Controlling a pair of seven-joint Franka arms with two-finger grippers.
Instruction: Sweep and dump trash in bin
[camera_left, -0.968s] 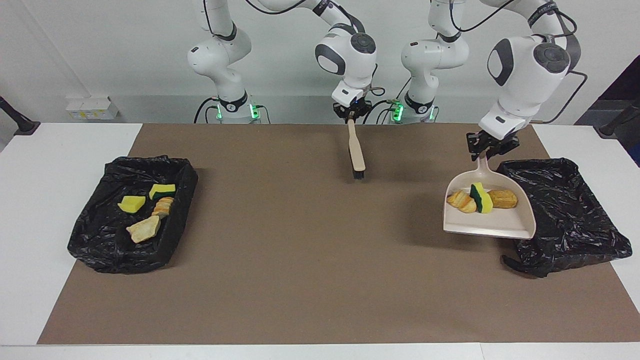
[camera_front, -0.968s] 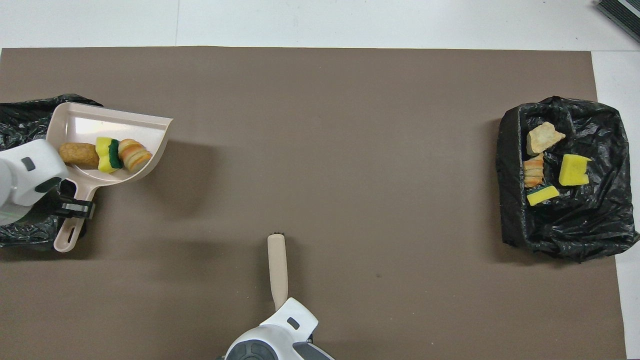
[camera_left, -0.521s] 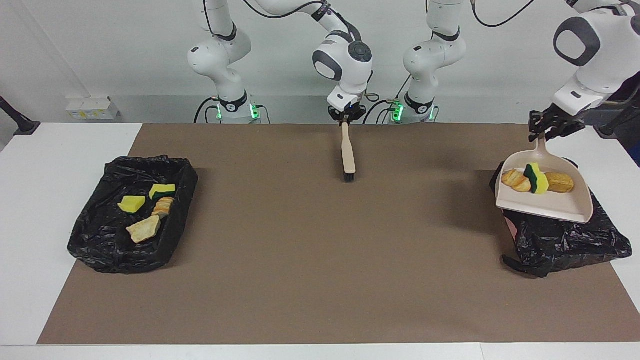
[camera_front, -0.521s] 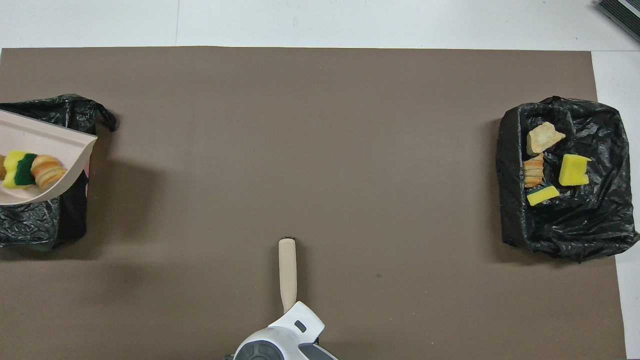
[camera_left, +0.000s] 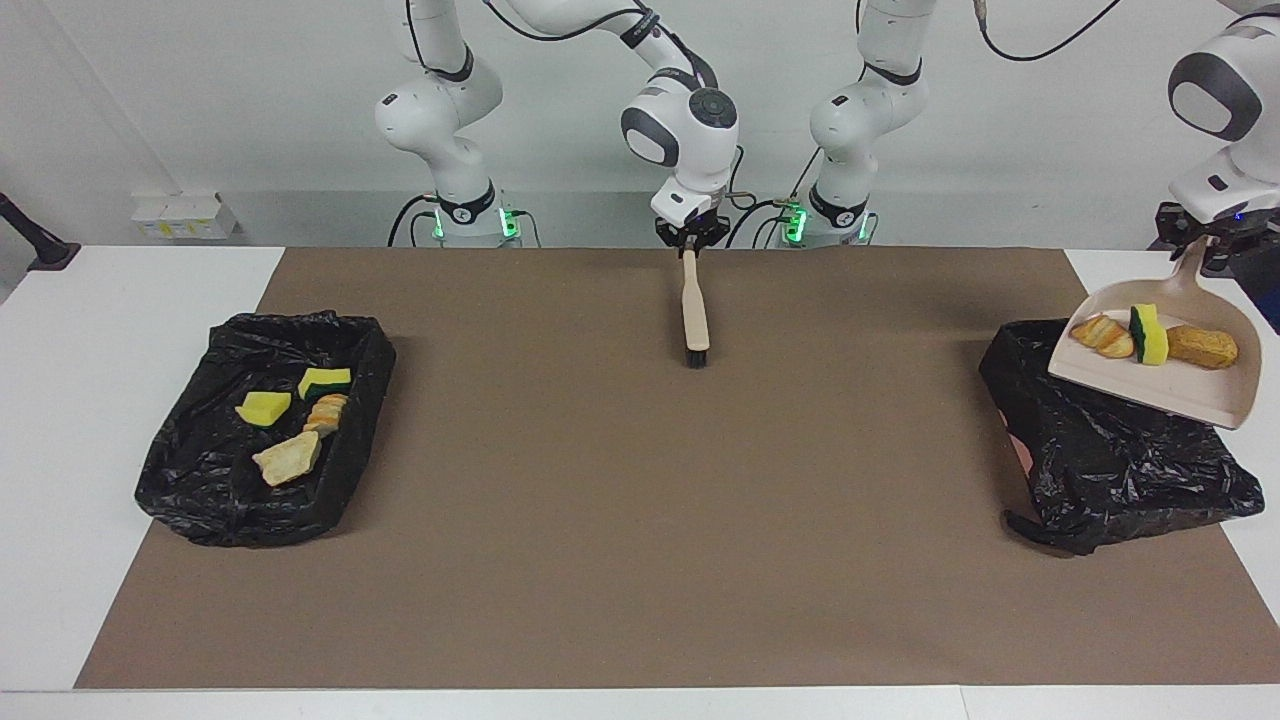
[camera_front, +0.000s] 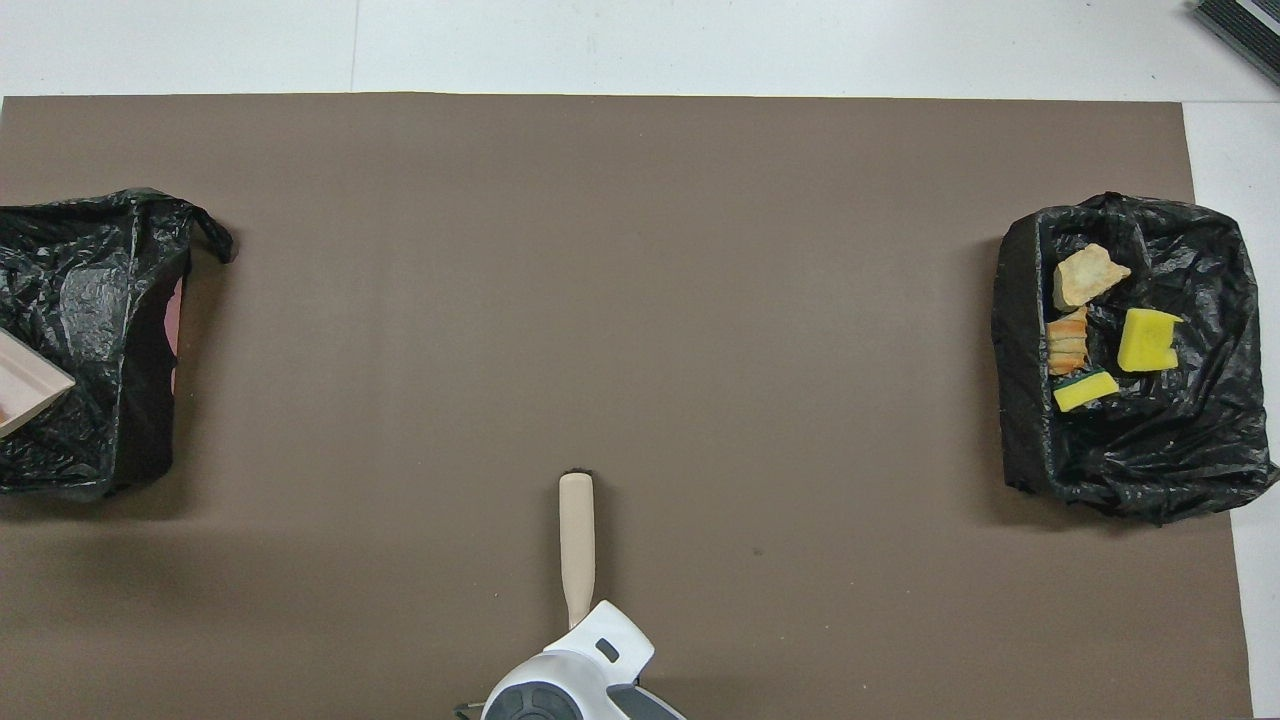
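Note:
My left gripper (camera_left: 1203, 243) is shut on the handle of the beige dustpan (camera_left: 1160, 385) and holds it in the air over the black-bag-lined bin (camera_left: 1100, 470) at the left arm's end. In the pan lie three pieces of trash: a striped roll (camera_left: 1101, 335), a green-backed sponge (camera_left: 1147, 333) and a brown roll (camera_left: 1201, 346). Only a corner of the pan (camera_front: 30, 385) shows in the overhead view. My right gripper (camera_left: 689, 240) is shut on the handle of the beige hand brush (camera_left: 694, 310), mid-table close to the robots, bristles down at the mat.
A second black-lined bin (camera_left: 190, 480) at the right arm's end holds a yellow sponge (camera_left: 263, 407), a green-backed sponge (camera_left: 325, 381), a roll (camera_left: 326, 412) and a beige chunk (camera_left: 288, 458). A brown mat (camera_left: 640, 520) covers the table.
My left gripper carried the loaded dustpan up and toward the left arm's end, from beside the bin to over it. My right gripper lowered the brush a little.

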